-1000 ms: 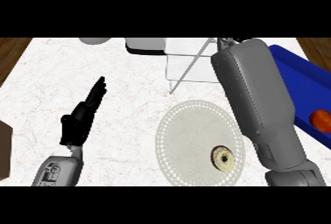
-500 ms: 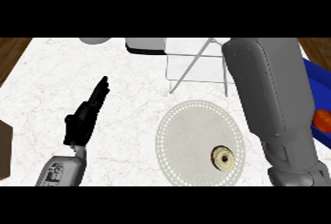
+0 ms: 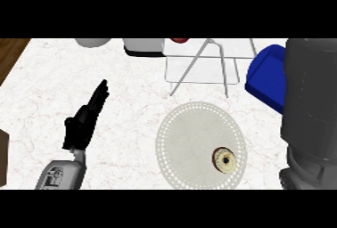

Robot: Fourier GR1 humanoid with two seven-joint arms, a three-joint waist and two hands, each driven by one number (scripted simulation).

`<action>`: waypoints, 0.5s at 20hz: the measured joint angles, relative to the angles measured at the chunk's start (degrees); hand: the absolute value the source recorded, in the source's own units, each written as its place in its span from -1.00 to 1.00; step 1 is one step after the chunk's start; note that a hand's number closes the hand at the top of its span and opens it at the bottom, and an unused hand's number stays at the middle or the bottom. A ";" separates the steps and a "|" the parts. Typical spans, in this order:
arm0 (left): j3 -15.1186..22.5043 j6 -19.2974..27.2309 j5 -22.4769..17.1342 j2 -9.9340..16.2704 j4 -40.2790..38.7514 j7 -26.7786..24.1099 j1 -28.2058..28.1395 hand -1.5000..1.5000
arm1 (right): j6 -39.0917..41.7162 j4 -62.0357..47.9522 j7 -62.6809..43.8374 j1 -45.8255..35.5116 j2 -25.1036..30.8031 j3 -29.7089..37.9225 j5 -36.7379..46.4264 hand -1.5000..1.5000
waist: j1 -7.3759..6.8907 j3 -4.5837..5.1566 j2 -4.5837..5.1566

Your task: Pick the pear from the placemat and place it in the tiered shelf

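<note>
Counter (image 3: 132, 80) white, marbled, fills the view. Placemat (image 3: 191, 133), round and pale with a dotted rim, lies at about 5 o'clock from centre. On it, toward its 4 o'clock edge, sits a small round tan thing with a dark middle (image 3: 224, 160); cannot tell what it is. No pear-shaped thing shows on the mat.

Shelf (image 3: 201, 62) stands at 12 o'clock: thin grey wire legs splayed over a pale flat tier, their tips just above the mat's top edge. At the shelf's upper left corner, a small dark red thing (image 3: 179, 40), cut by the view's upper limit; cannot tell if this is the pear.

Left hand (image 3: 85, 120) at 9 o'clock, fingers straight and together, pointing toward 1 o'clock, holding nothing, resting over bare counter. Grey forearm (image 3: 63, 173) below it at 7 o'clock.

Right arm (image 3: 309, 111) a broad grey column along the 3 o'clock edge, running from bottom to top. Right hand itself does not show; its fingers cannot be told.

Blue tray (image 3: 266, 75) at 2 o'clock, partly behind the right arm. Grey bowl (image 3: 92, 42) at 11 o'clock; a white box with a dark base (image 3: 145, 46) just beside it, near the shelf.
</note>
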State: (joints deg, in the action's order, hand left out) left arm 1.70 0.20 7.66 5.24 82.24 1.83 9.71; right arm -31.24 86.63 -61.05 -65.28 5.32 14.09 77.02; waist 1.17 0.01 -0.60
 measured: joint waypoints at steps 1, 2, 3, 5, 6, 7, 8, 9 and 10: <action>0.34 0.37 0.40 -0.33 0.00 -0.35 -0.58 0.00 | 1.52 2.22 -0.75 0.87 0.10 0.84 -0.49 -1.00 | 0.17 0.00 -0.08; -0.18 0.33 0.17 0.10 0.31 -0.04 -0.79 0.00 | 3.44 4.59 -1.28 2.24 0.43 1.63 -1.10 -1.00 | 0.53 -0.01 -0.24; -0.12 0.63 0.36 -0.08 0.34 -0.06 -0.81 0.00 | 5.30 6.95 -1.72 3.56 0.65 2.26 -1.77 -1.00 | 0.76 -0.03 -0.29; -0.16 0.69 0.34 -0.08 0.72 -0.22 -1.56 0.00 | 9.80 11.49 -2.54 5.85 1.24 3.62 -3.31 -1.00 | 1.19 -0.04 -0.46; -0.37 0.61 0.15 0.07 0.94 -0.21 -1.78 0.00 | 11.89 14.09 -2.46 7.69 1.68 4.30 -4.45 -1.00 | 1.39 -0.04 -0.51; -0.42 0.46 -0.04 0.17 1.48 -0.14 -2.39 0.00 | 14.51 16.74 -2.55 8.93 2.21 4.91 -5.44 -1.00 | 1.52 -0.06 -0.61; -0.63 0.63 -0.12 0.13 1.63 -0.14 -2.46 0.00 | 16.95 19.41 -2.27 10.64 2.82 5.75 -7.08 -1.00 | 1.75 -0.06 -0.64; -0.58 0.82 0.08 0.07 1.56 -0.54 -2.72 0.00 | 19.44 22.06 -2.01 12.57 3.24 6.34 -8.40 -1.00 | 2.05 -0.07 -0.68; -0.64 0.86 -0.03 -0.02 1.65 -0.51 -2.61 0.00 | 21.71 25.13 -1.98 14.41 3.43 6.63 -9.27 -1.00 | 2.08 -0.07 -0.65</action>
State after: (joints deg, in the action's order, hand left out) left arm 1.05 1.06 7.63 5.22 83.90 1.32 7.10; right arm -9.53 111.76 -63.03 -50.87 8.76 20.71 67.75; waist 3.25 -0.06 -1.25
